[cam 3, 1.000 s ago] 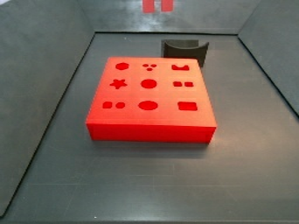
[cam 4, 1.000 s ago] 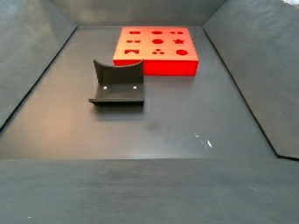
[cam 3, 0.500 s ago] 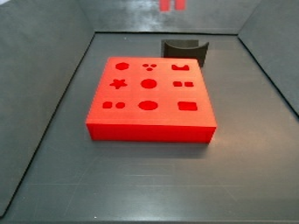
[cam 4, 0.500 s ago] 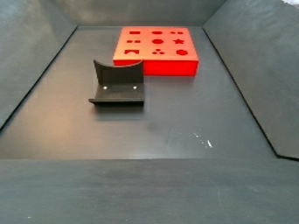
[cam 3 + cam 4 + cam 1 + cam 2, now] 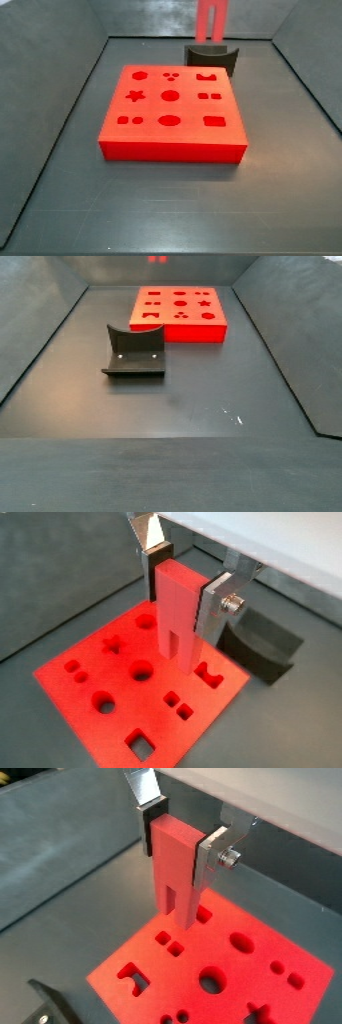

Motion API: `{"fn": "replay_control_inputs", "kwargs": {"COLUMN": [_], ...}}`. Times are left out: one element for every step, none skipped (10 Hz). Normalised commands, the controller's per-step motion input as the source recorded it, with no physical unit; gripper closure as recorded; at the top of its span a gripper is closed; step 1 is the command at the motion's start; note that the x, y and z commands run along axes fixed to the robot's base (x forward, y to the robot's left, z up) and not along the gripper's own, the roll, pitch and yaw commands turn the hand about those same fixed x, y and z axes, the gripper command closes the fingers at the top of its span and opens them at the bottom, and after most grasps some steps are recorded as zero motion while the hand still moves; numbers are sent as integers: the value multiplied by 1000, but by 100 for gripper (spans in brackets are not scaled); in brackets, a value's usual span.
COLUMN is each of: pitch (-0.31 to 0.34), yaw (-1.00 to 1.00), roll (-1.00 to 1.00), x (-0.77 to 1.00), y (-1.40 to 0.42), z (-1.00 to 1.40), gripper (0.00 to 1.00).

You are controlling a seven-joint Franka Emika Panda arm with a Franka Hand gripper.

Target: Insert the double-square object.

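Double-square object (image 5: 214,20) lower in side view than before; gripper (image 5: 183,574) fingers clamped on it above red block (image 5: 171,108).

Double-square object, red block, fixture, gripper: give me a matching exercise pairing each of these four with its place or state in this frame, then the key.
Column 1:
1. double-square object
2. red block
3. fixture
4. gripper

Column 2:
A. lies flat on the floor, cutout holes facing up
B. dark bracket standing on the floor beside the block
C. hangs upright in the air above the block
D. shut, silver fingers clamped on either side of a red bar

Pairs: 1-C, 2-A, 3-B, 4-D
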Motion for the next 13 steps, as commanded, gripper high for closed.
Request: {"fn": "replay_control_inputs", "kwargs": {"pitch": [141, 11, 3, 0, 94, 79, -21, -6, 0, -100, -131, -119, -84], "yaw": [-340, -40, 0, 103, 51, 0, 6, 49, 80, 111, 183, 211, 209], "roll": [0, 0, 0, 59, 284, 264, 133, 153, 144, 0, 0, 0, 0], "x": [457, 223, 40, 260, 329, 114, 0, -80, -283, -11, 0, 17, 0], "y": [31, 3, 0, 23, 0, 0, -23, -57, -134, -266, -180, -69, 31], "z": [-471, -174, -46, -309, -523, -603, -463, -480, -497, -317, -243, -231, -214], "gripper": [100, 100, 100, 100, 100, 100, 100, 100, 100, 100, 100, 100, 100]}}
